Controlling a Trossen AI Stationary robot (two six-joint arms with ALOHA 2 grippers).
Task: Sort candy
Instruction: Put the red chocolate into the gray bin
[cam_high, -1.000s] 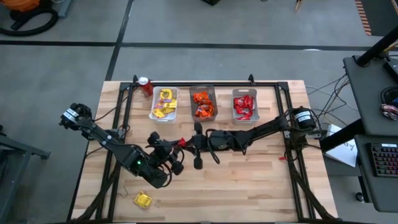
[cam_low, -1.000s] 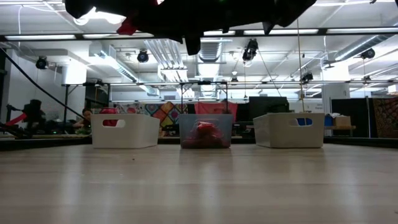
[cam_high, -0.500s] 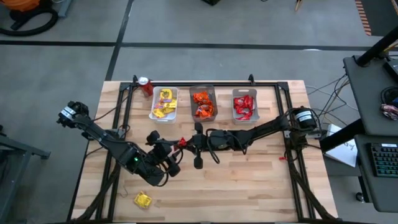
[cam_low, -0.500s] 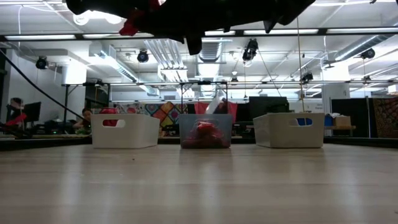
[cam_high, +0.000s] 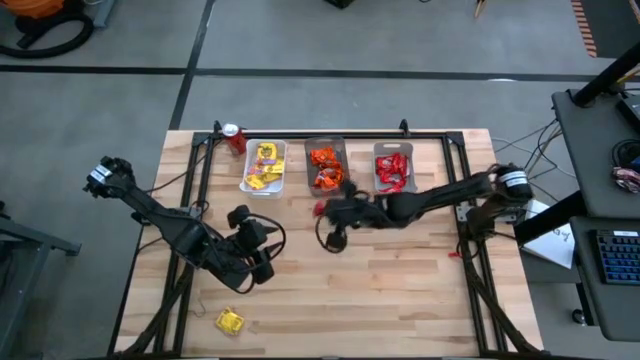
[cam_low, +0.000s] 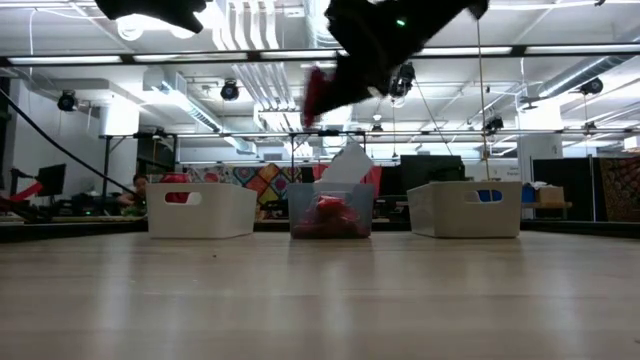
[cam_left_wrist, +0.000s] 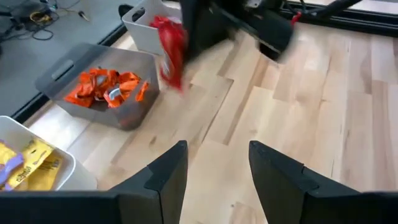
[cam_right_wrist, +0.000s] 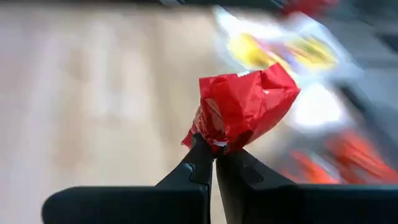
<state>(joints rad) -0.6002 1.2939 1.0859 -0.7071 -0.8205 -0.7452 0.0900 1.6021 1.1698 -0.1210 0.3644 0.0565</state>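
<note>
Right wrist view: right gripper pinches red candy, likely bound for red bin at 1 o'clock. Left gripper empty, jaws apart.

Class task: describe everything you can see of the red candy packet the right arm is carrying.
The red candy packet is a small, shiny, crinkled foil-like wrapper, puffed at one end. Its other end is pinched between the shut fingers of the right end effector, which alone touches it. It hangs in the air above the wooden table, near the bin of orange candy, clear of the open left end effector.
</note>
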